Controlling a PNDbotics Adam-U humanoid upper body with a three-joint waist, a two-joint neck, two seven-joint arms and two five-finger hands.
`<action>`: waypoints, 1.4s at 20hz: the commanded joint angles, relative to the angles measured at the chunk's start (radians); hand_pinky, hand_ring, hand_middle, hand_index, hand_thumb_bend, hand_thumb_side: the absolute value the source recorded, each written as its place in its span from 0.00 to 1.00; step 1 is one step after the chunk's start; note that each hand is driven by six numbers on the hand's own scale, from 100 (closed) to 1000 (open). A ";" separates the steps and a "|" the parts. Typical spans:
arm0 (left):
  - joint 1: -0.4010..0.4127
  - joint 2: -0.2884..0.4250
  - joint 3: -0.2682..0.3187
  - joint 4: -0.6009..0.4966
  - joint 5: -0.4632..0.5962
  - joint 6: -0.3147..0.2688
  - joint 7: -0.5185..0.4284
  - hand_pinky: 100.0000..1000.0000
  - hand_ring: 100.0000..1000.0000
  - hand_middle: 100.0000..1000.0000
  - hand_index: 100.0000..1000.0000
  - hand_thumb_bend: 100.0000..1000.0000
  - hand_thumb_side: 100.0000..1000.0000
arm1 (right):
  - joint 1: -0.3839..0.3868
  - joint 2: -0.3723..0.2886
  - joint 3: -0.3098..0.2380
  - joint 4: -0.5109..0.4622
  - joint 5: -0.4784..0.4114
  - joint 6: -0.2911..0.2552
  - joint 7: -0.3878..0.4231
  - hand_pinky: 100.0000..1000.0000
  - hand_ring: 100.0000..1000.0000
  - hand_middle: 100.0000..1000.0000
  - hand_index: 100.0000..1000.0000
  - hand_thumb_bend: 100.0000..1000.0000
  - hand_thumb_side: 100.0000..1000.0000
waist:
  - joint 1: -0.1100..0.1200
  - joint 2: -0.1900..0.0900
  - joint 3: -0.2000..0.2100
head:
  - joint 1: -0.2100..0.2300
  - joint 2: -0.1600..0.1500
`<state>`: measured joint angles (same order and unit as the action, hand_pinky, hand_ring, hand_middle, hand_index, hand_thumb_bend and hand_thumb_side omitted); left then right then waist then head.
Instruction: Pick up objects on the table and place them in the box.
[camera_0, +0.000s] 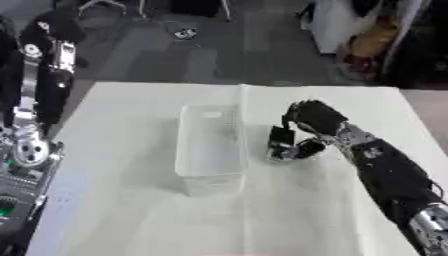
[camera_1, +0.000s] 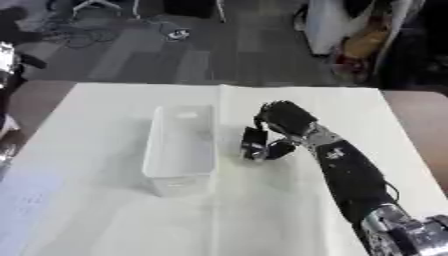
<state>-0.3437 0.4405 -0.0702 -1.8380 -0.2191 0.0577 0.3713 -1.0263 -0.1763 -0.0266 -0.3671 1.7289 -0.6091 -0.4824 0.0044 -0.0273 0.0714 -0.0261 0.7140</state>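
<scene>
A clear plastic box (camera_0: 210, 145) stands in the middle of the white table, and I see nothing inside it. Just right of the box, my right hand (camera_0: 312, 119) reaches in from the lower right with its fingers curled downward round a small dark object (camera_0: 281, 143). The object hangs upright under the fingers, close to the table; whether it touches the surface I cannot tell. My left arm (camera_0: 39, 95) rises along the left edge of the left eye view, off the table, and its hand shows in the upper left corner.
The white table (camera_0: 131, 210) has a crease running front to back beside the box. Beyond its far edge lies grey floor with chair legs, cables and bags. Robot hardware stands at the left edge.
</scene>
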 joint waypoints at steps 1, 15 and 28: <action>-0.015 0.022 0.002 -0.013 0.004 -0.003 -0.003 0.43 0.71 0.82 0.85 0.06 1.00 | -0.022 -0.015 -0.002 -0.058 -0.042 -0.029 0.004 0.00 0.09 0.09 0.25 0.54 0.59 | 0.004 -0.011 0.002 | 0.009 -0.011; -0.016 0.021 0.001 -0.013 0.004 -0.004 -0.006 0.44 0.71 0.82 0.85 0.06 1.00 | -0.040 -0.028 0.006 -0.209 -0.258 -0.085 0.107 0.00 0.09 0.08 0.25 0.54 0.56 | 0.002 -0.012 0.004 | 0.014 -0.012; -0.018 0.018 -0.001 -0.014 0.005 -0.005 -0.008 0.44 0.71 0.82 0.85 0.06 1.00 | -0.055 0.056 0.030 -0.263 -0.468 -0.139 0.196 0.00 0.09 0.09 0.28 0.51 0.56 | 0.004 -0.012 0.010 | 0.003 -0.015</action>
<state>-0.3448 0.4403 -0.0711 -1.8380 -0.2191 0.0546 0.3670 -1.0464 -0.1220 0.0002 -0.6055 1.2856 -0.7439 -0.2975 0.0044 -0.0274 0.0799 -0.0177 0.7135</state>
